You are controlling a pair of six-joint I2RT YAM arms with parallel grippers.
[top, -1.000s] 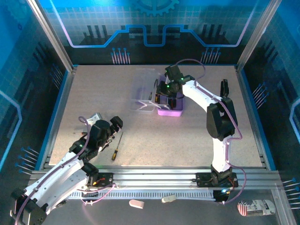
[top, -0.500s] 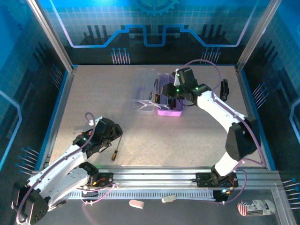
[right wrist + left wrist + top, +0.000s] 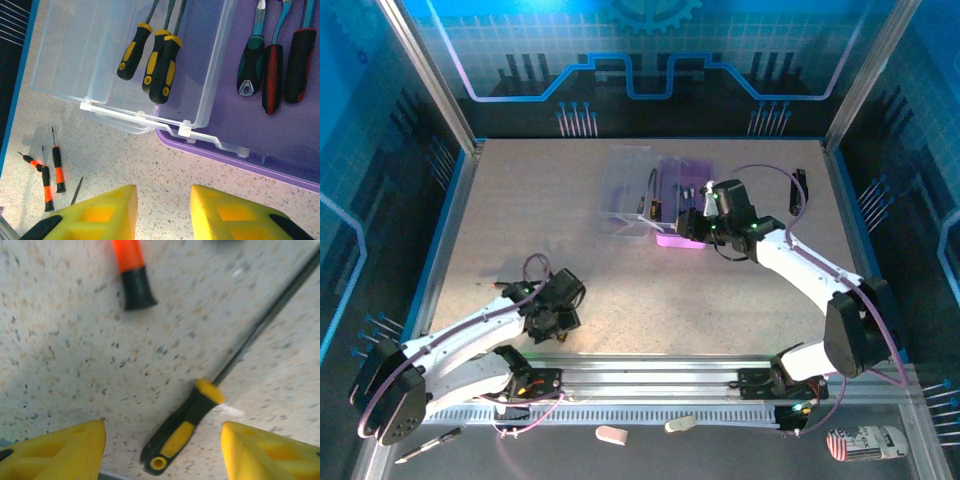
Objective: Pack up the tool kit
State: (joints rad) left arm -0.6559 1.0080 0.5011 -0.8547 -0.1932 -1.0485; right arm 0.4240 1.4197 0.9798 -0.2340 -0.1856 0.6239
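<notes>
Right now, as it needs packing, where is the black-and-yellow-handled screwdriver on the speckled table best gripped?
Take the black-and-yellow-handled screwdriver by its thick handle, from straight above, across its width: it lies flat, and its thin shaft gives little hold.

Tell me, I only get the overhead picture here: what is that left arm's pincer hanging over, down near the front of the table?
Observer: The left pincer hangs open over a black-and-yellow screwdriver lying flat on the table.
Operator: Is it touching it?
Observer: No, the yellow fingers stand apart on either side of its handle.
Operator: Any other tool close by?
Observer: An orange-and-black handle lies nearby, clear of the first one.
</notes>
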